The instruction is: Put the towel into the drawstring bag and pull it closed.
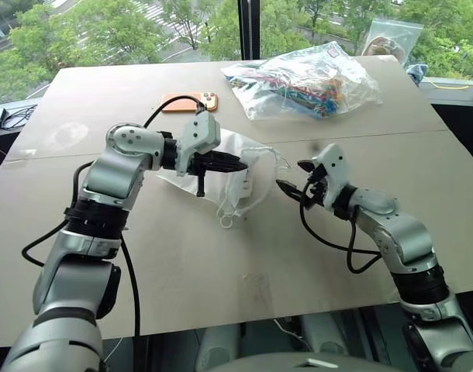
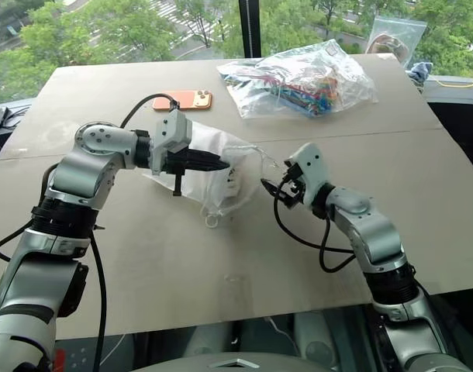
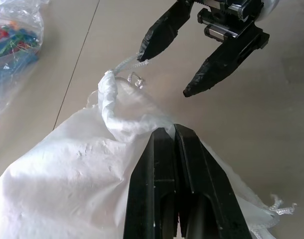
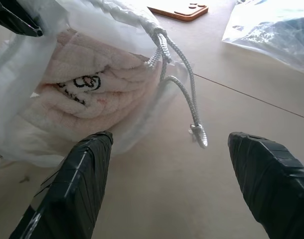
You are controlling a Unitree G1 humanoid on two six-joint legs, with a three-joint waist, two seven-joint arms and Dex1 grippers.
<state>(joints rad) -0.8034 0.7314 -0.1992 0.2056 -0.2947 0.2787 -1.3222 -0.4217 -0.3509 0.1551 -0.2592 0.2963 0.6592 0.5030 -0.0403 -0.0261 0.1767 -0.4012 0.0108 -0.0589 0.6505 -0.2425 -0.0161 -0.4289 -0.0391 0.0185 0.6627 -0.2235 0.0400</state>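
Observation:
The drawstring bag (image 1: 248, 151) lies mid-table, a milky-white pouch whose mouth is still open. Inside it, the cream towel (image 4: 92, 94) with black print shows through the thin fabric. My left gripper (image 1: 238, 164) reaches over the bag from the left; its fingers are shut, and the fabric (image 3: 82, 174) gathers up to their tips. The white cord (image 4: 189, 109) trails from the neck onto the table. To the right of the bag my right gripper (image 1: 295, 177) is open, its fingers (image 4: 87, 169) standing either side of the cord's end without touching it.
An orange phone (image 1: 190, 101) lies behind the bag. A clear plastic bag of colourful items (image 1: 306, 81) sits at the back right, and a small clear zip bag (image 1: 391, 39) leans at the table's far edge. Bare tabletop (image 1: 244, 263) lies in front.

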